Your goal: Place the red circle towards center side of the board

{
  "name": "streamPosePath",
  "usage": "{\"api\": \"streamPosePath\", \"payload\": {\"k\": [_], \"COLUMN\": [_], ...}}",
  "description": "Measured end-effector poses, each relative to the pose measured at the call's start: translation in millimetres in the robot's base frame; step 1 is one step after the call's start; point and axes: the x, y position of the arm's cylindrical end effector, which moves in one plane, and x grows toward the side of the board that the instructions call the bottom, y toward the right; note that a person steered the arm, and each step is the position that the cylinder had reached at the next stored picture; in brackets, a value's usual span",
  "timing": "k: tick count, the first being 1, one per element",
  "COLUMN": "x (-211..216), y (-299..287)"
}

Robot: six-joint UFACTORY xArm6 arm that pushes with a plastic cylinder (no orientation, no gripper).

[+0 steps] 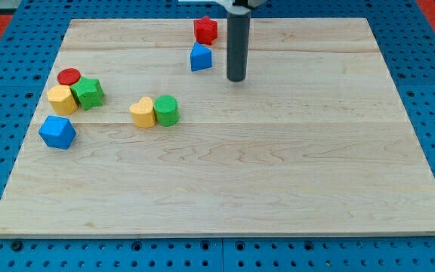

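1. The red circle [69,75] lay near the left edge of the wooden board [278,189], well away from the centre.
2. It touched the yellow block [62,100] below it and sat just beside the green star-shaped block [88,92].
3. A blue block [57,131] rested lower down, near that cluster but apart from it.
4. A yellow heart-shaped block [143,112] and a green cylinder [166,110] stood touching each other, left of the centre.
5. A red star-shaped block [205,30] sat near the view's top, with a blue block [200,57] just below it.
6. My tip [236,78] stood just to the right of that upper blue block, well apart from the red circle.
7. The arm carried only a rod, so there were no jaws to spread or close.
8. No brand, label or writing could be read anywhere.
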Motion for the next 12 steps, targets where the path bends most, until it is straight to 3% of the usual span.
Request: {"api": "streamPosePath", "payload": {"k": [1,4,7,8,12], "x": [15.6,-45.1,-47.5,2.3,-39.4], "y": [-42.9,-137.3,-321.1,-319.1,-185.0]}}
